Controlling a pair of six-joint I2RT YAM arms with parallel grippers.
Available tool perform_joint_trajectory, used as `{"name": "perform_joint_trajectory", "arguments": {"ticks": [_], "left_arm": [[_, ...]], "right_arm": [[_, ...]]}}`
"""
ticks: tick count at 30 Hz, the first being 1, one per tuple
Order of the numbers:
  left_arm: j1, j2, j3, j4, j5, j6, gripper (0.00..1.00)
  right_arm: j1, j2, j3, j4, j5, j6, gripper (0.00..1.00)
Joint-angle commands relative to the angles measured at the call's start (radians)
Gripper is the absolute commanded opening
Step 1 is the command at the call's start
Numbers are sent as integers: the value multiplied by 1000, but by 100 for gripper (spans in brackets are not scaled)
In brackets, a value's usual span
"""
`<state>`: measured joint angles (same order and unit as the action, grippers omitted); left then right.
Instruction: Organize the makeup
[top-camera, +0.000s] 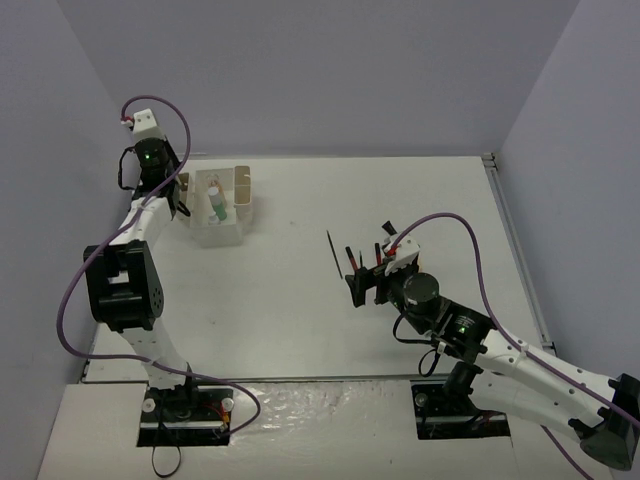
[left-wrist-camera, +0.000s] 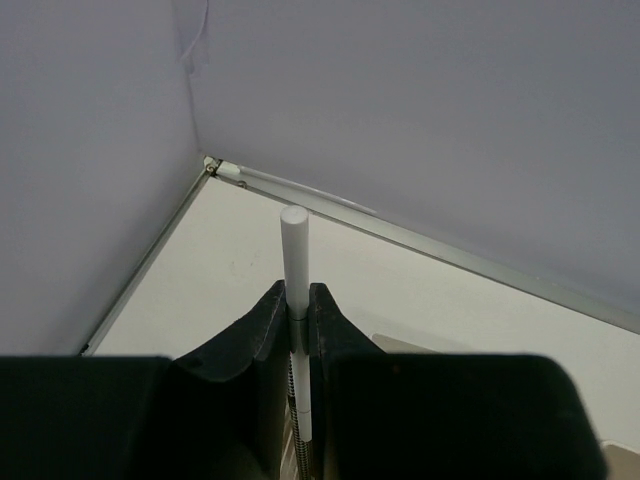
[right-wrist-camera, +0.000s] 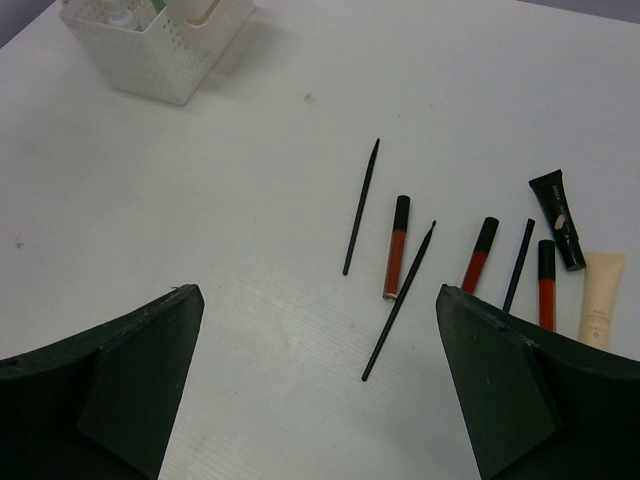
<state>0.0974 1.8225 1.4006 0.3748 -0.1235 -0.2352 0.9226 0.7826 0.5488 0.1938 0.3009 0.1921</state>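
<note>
At the far left of the white surface (top-camera: 400, 200), the left pincer (left-wrist-camera: 297, 312) is clamped on a thin white round stick (left-wrist-camera: 294, 250). The stick stands upright between the fingers, with part of its length above them. From above, this arm sits just beside the white perforated plastic box (top-camera: 225, 236), where a green bottle with a white top stands in one compartment. I judge the stick light, stiff and smooth. Gripped near its middle, it could swivel or slide, so it wants a slow, level carry.

Over on the right, the right pincer (right-wrist-camera: 315, 300) hangs wide apart and empty above the loose items. These are a thin black brush (right-wrist-camera: 361, 207), three red gloss tubes with black caps (right-wrist-camera: 396, 248), a long black pencil (right-wrist-camera: 399, 302), a black squeeze tube (right-wrist-camera: 558, 220) and a tan tube (right-wrist-camera: 598, 310). All lie flat.

The brush and pencil look feather-light, but they sit so low that the fingers may scrape the surface. Taking them mid-length, across the shaft, seems safest. The red gloss tubes are thicker and likely to roll, so their middle is the place to hold them. The squeeze tubes probably give under pressure, and the part near the cap should be firmer.
</note>
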Motion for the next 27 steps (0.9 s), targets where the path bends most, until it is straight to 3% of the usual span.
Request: {"name": "perform_joint_trajectory", "arguments": {"ticks": [1, 4, 11, 18, 21, 27], "left_arm": [[7, -20, 17, 131, 24, -21, 0], [7, -4, 9, 142, 25, -12, 3], [7, -16, -17, 125, 53, -32, 35], [7, -117, -79, 110, 29, -49, 50], [4, -187, -76, 16, 26, -94, 59], [-33, -390, -25, -320, 58, -176, 82]], "right_arm": [[-7, -22, 0, 41, 50, -3, 100], [-8, -22, 2, 38, 49, -5, 100], [-7, -23, 11, 24, 46, 4, 100], [-7, -37, 20, -13, 54, 32, 100], [-7, -10, 51, -52, 71, 65, 100], [-7, 132, 134, -190, 133, 216, 96]]}}
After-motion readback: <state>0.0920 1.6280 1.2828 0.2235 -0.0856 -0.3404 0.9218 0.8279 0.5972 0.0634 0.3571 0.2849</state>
